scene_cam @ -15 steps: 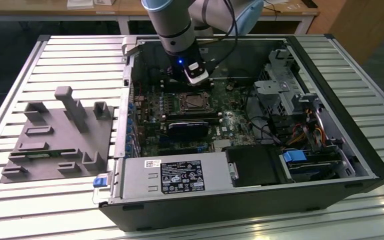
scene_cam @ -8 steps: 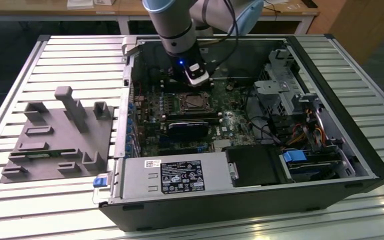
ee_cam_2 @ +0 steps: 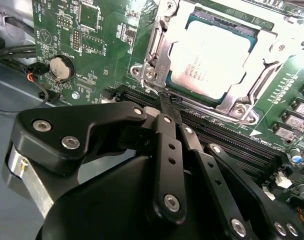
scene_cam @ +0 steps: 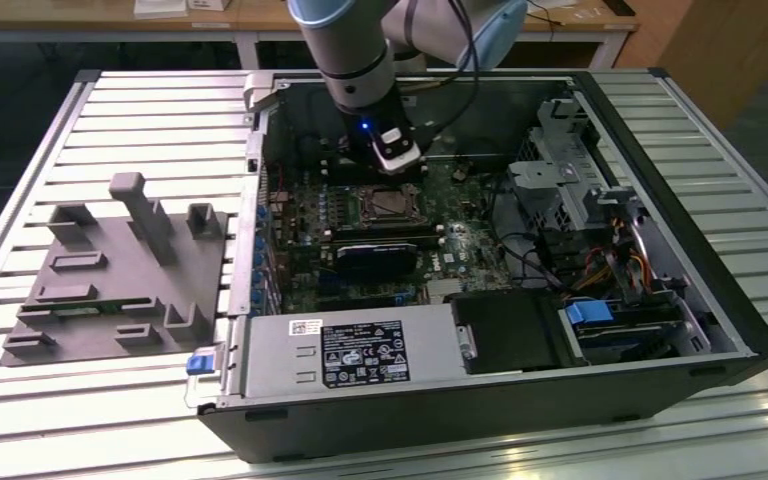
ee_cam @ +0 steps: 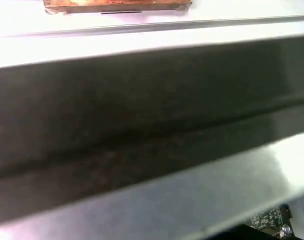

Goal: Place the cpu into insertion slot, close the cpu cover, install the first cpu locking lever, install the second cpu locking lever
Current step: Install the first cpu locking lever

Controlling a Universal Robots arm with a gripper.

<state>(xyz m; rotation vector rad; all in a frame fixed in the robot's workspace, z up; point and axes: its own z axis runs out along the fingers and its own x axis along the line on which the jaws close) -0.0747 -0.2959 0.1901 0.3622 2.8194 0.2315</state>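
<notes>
The cpu [ee_cam_2: 209, 57], a dull silver square, lies seated in the insertion slot [scene_cam: 387, 205] on the green motherboard. The cpu cover [ee_cam_2: 266, 52], a silver frame plate, lies flat over the chip's edges. A thin metal locking lever [ee_cam_2: 152, 40] runs along one side of the socket. My gripper [ee_cam_2: 166, 102] has its black fingers pressed together, shut, with the tips at the socket's corner beside the memory slots; I see nothing held between them. In the exterior view the gripper [scene_cam: 402, 175] hangs inside the open case just behind the socket.
Long black memory slots [ee_cam_2: 227, 137] and a black heatsink block [scene_cam: 371, 258] lie close to the socket. A coin battery [ee_cam_2: 60, 68] sits on the board. The case walls [scene_cam: 704, 250] surround the arm. A grey fixture [scene_cam: 117, 270] stands on the slatted table at the exterior view's left.
</notes>
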